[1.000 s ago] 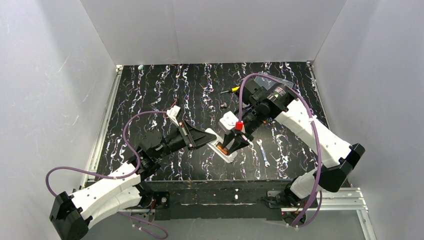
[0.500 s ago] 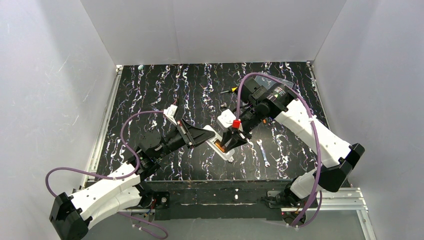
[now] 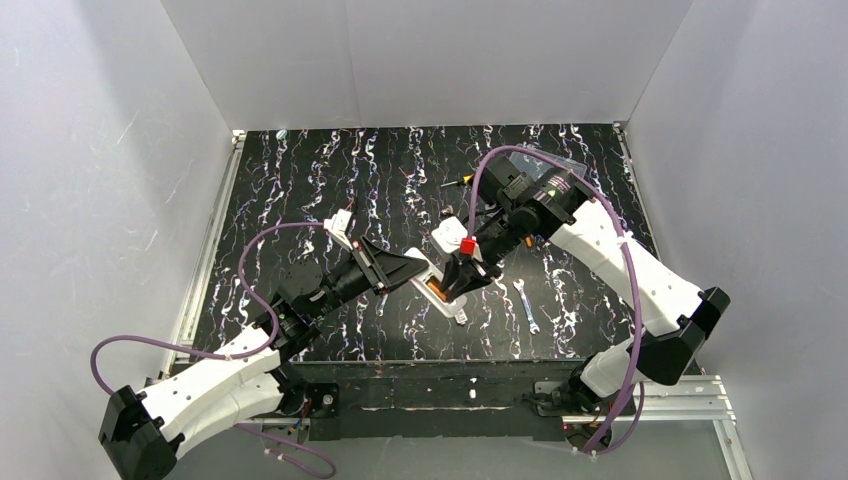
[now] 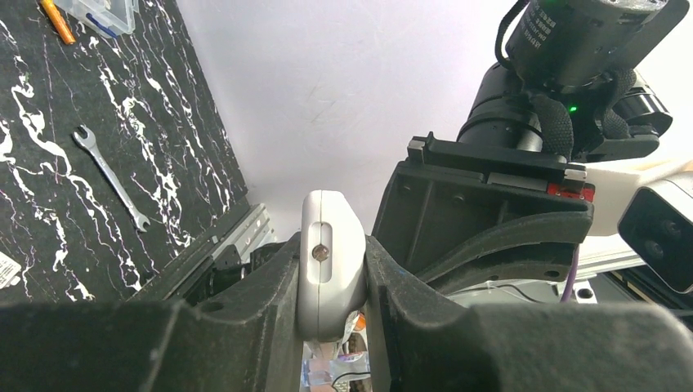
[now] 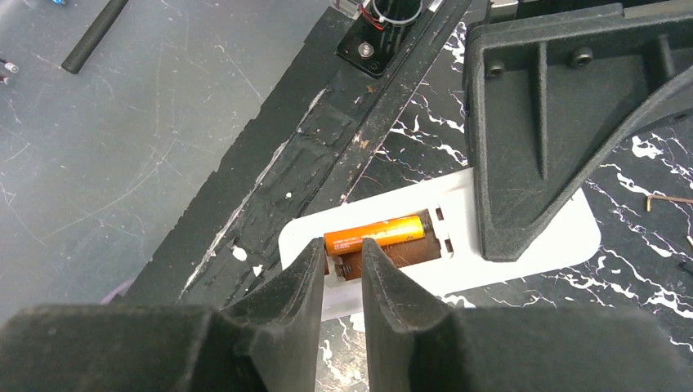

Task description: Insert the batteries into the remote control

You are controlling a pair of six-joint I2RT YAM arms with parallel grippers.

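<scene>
Lying back-up, the remote control runs diagonally, battery lengthwise inside.

The left arm stretches from 7 o'clock toward centre. The left gripper points to 2 o'clock, jaws clamped on the remote control. The right arm arches in from 5 o'clock, and the right gripper points to 7 o'clock, jaws narrowly apart.

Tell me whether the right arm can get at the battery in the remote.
Probably yes: the right fingers hover just above the battery lying in the open remote, nothing between; the left fingers grip its far end.
</scene>
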